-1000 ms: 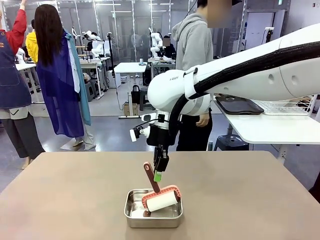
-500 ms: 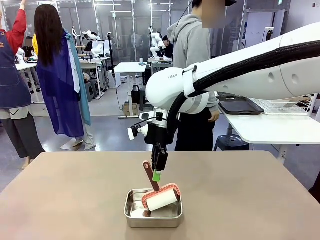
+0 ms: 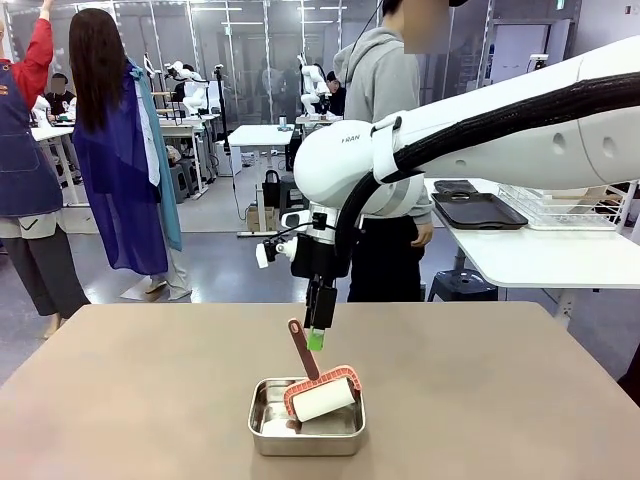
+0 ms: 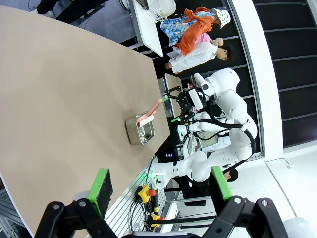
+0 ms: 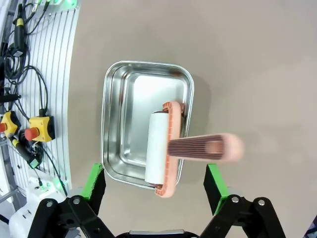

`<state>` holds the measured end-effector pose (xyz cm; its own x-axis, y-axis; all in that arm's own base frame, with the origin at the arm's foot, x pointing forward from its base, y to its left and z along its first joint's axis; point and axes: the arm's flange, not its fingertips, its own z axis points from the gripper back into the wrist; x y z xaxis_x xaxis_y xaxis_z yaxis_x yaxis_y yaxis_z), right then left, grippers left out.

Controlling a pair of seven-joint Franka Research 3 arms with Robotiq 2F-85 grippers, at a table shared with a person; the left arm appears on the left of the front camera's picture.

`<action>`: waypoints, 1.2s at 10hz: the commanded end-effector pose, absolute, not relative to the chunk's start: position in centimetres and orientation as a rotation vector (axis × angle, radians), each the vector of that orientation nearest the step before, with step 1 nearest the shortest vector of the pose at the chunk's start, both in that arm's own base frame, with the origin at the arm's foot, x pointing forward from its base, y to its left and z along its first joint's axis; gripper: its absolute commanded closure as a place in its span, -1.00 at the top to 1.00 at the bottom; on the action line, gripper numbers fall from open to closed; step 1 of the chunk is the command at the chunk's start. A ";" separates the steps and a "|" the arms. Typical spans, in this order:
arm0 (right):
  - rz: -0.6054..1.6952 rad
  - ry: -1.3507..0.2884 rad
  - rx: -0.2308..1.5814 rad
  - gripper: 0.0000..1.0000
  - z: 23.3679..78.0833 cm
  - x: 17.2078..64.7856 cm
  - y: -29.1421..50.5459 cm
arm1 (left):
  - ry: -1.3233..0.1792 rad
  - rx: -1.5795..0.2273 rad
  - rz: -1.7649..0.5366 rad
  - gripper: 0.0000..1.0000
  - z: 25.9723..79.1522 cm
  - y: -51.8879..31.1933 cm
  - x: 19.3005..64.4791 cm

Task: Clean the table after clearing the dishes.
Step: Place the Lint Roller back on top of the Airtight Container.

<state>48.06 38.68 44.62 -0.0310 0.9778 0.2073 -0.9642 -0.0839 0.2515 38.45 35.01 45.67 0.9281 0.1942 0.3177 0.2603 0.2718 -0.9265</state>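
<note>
Steel pan holds lint roller on counter; my right gripper above handle, fingers apart; left gripper spread too.

The table has a smooth, matt taupe top. The pan is shiny brushed metal, and the roller looks like white paper in a salmon plastic frame with a ribbed, possibly rubbery handle.

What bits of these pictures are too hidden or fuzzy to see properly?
- Front view: the steel pan's floor is partly hidden by the white roller with a pink frame.
- Right wrist view: the roller's ribbed handle end is blurred.
- Left wrist view: the pan is too small for detail.
- Front view: the taupe table is cut off below.
</note>
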 end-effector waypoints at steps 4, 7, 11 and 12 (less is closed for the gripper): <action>1.597 0.052 0.364 1.00 44.6 48.0 38.2 | -0.410 -1.318 -0.048 0.99 45.8 35.0 38.0; 1.597 0.052 0.364 1.00 44.6 48.0 38.2 | -0.410 -1.318 -0.048 0.99 45.8 35.0 38.0; 1.597 0.052 0.364 1.00 44.6 48.0 38.2 | -0.410 -1.318 -0.048 0.99 45.8 35.0 38.0; 1.597 0.052 0.364 1.00 44.6 48.0 38.2 | -0.410 -1.318 -0.048 0.99 45.8 35.0 38.0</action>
<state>48.19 38.00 44.63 -0.0096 0.9796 0.2006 -0.9653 -0.0615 0.2538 38.45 35.01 45.67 0.9281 0.1942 0.3177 0.2603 0.2718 -0.9265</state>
